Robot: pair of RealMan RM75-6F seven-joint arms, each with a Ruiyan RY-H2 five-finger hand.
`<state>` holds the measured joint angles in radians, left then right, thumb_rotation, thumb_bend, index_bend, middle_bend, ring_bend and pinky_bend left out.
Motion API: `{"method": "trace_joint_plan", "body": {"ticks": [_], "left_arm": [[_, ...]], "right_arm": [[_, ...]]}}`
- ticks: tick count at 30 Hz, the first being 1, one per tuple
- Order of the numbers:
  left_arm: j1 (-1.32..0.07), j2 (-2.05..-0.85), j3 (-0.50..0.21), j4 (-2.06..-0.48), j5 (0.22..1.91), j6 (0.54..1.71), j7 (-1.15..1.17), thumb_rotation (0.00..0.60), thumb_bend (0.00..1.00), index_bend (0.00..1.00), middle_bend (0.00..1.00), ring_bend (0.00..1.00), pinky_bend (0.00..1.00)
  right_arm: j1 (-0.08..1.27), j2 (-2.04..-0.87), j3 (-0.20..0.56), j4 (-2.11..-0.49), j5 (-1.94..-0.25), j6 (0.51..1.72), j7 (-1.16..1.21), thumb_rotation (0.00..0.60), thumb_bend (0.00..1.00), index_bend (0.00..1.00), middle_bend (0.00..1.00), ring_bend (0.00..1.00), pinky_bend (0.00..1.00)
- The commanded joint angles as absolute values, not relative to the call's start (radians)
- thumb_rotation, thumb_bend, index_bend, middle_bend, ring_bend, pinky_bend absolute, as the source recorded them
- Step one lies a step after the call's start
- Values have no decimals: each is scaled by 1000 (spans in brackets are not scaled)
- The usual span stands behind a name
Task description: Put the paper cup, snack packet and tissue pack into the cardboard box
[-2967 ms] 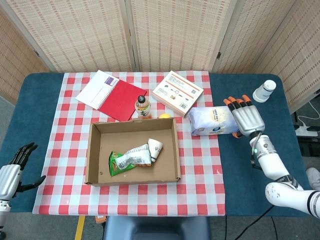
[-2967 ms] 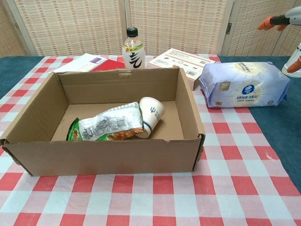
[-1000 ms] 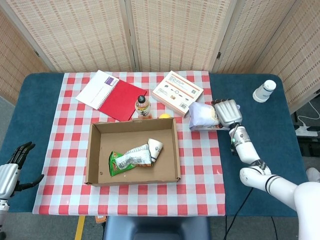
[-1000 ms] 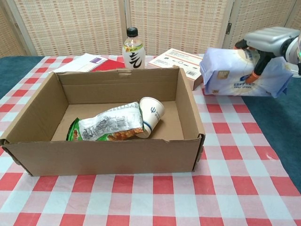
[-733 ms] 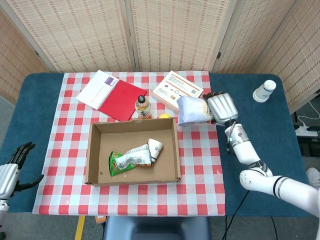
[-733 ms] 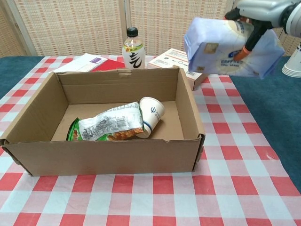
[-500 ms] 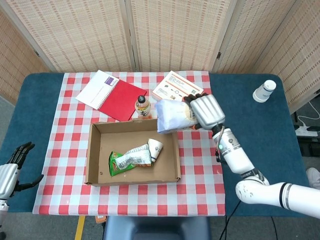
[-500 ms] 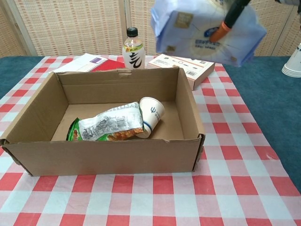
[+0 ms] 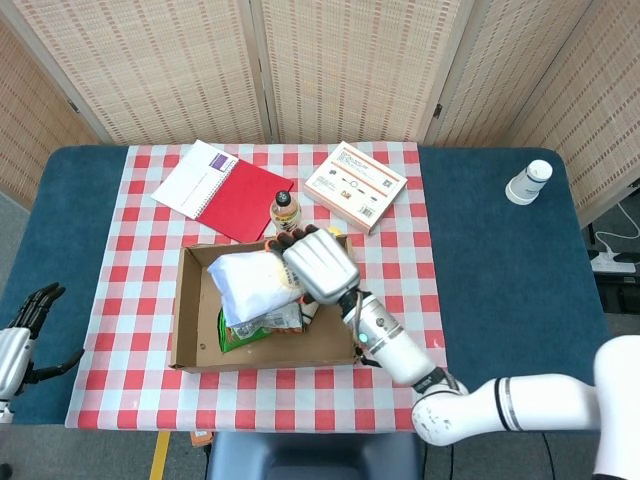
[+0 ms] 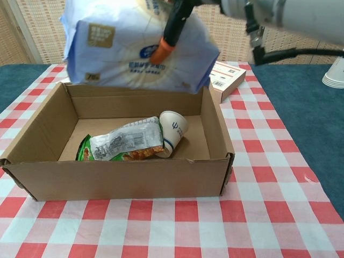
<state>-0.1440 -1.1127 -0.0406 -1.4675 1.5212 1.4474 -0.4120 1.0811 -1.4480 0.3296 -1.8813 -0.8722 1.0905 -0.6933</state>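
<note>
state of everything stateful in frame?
Pale blue plastic tissue pack: held above box.
Right hand: grips the pack.
Left hand: idle, fingers apart.
Brown cardboard box: open-topped.
White paper cup: tipped over in box.
Green snack packet: lying in box.

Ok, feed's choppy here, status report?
Right hand holds tissue pack above cardboard box. Left hand open. Paper cup, snack packet inside.

The right hand point(image 9: 320, 265) had a silver-grey metal back, dark fingers and orange fingertips point(image 10: 161, 55). Its forearm was glossy white with dark bands and a small green light. The left hand point(image 9: 22, 330) was grey with black fingers.
</note>
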Motion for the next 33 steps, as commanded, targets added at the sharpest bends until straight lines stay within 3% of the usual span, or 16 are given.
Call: {"method": "trace_joint_plan", "body": {"ticks": [1,4,6,8,9,10,12,13,25,33], "left_arm": [[-145,-1110,-41,-1467,1519,1444,-416,600,230,88,28,0,227],[-145,-1107,-42,-1469,1517,1441,-416,600,230,91,28,0,227],[-145,-1105,-42,-1470,1516,1442,-419,600,230,93,27,0,227],[-144,-1104,-42,-1470,1518,1443,-422,600,229,93,27,0,227],[-144,-1104,-42,-1470,1518,1444,-424,600,229,93,27,0,227],[-144,-1104,-42,-1469,1519,1445,-426,600,230,93,28,0,227],[-142,-1104,-42,-1467,1520,1447,-430,600,230,93,27,0,227],[-142,-1103,-42,-1467,1521,1448,-432,600,231,93,27,0,227],[-143,-1108,-40,-1467,1525,1447,-420,600,230,93,28,0,227],[-146,-1114,-38,-1463,1523,1438,-413,600,230,93,28,0,227]], "right_arm": [[1115,-1557,315,-1798,-903,1091,-645,600,100,946,593,583,735],[1131,-1617,296,-1736,-929,1087,-644,600,101,933,593,578,728],[1138,-1632,289,-1721,-911,1067,-648,600,84,846,582,516,652],[1150,-1621,284,-1730,-839,1024,-673,600,34,637,474,328,427],[1158,-1607,281,-1744,-791,996,-688,600,5,427,310,156,212],[1168,-1592,282,-1757,-750,977,-704,600,0,248,162,52,80],[1185,-1576,288,-1770,-704,972,-727,600,0,37,10,0,0],[1189,-1574,291,-1771,-709,978,-727,600,0,3,0,0,0],[1141,-1510,288,-1839,-891,1075,-667,600,0,0,0,0,0],[1027,-1265,253,-2022,-956,1199,-736,600,0,0,0,0,0]]}}
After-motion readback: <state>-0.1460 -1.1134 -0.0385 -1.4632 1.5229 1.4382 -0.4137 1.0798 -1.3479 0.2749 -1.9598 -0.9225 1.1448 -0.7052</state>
